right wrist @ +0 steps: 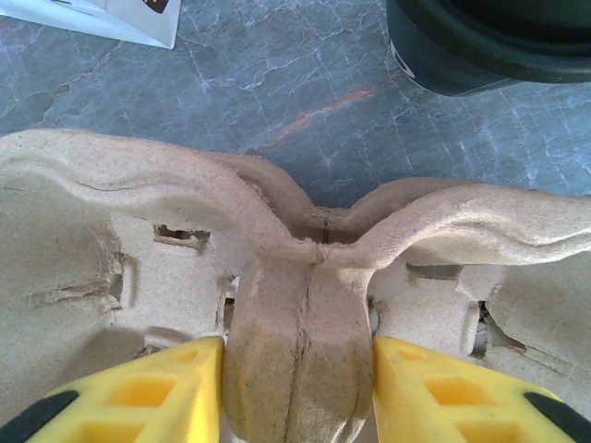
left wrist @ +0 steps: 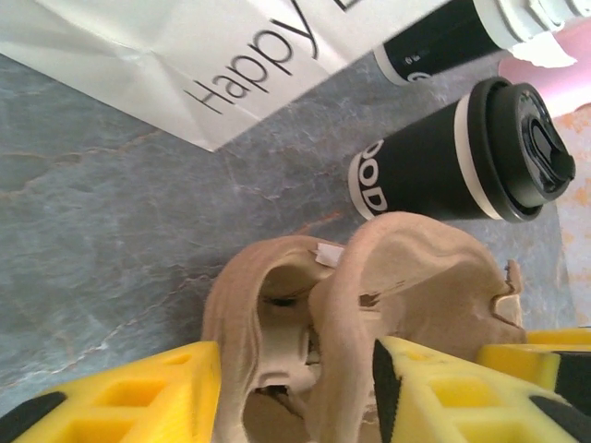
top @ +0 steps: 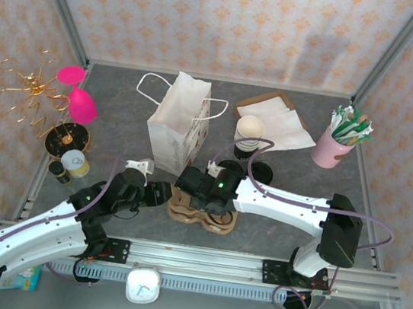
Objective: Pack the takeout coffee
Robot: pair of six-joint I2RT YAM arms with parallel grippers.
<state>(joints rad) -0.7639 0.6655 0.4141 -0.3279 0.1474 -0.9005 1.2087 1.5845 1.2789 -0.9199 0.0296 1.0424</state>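
Surface: grey marbled surface (top: 112, 111) under patterned walls; we are working at the middle of its near edge.
Carrier: a pulp carrier (top: 197, 218) lies flat by the middle of the near edge. The pockets we can see hold nothing. We judge it sits there to take the coffee before anything goes into the bag.
Right claw: our right claw (right wrist: 297, 341) is clenched on the carrier's centre ridge, one finger pressed to each side. That ridge is the natural handle, so the hold steadies the carrier.
Left claw: our left claw (left wrist: 297, 346) straddles one end of the carrier, with pulp between its fingers. We cannot tell whether it grips or only brackets.
Coffee: the coffee (left wrist: 462, 152), black with a black lid, stands upright just beyond the carrier towards the middle of the surface. It is clear of both claws and not in a pocket.
Bag: the bag (top: 176, 127) stands upright towards the far edge, left of the coffee, handles up for loading from above.
Stack: lidless cups (top: 248, 133) stand just beyond the coffee; they are not ours.
Risk: soft pulp may buckle if both ends are squeezed unevenly.
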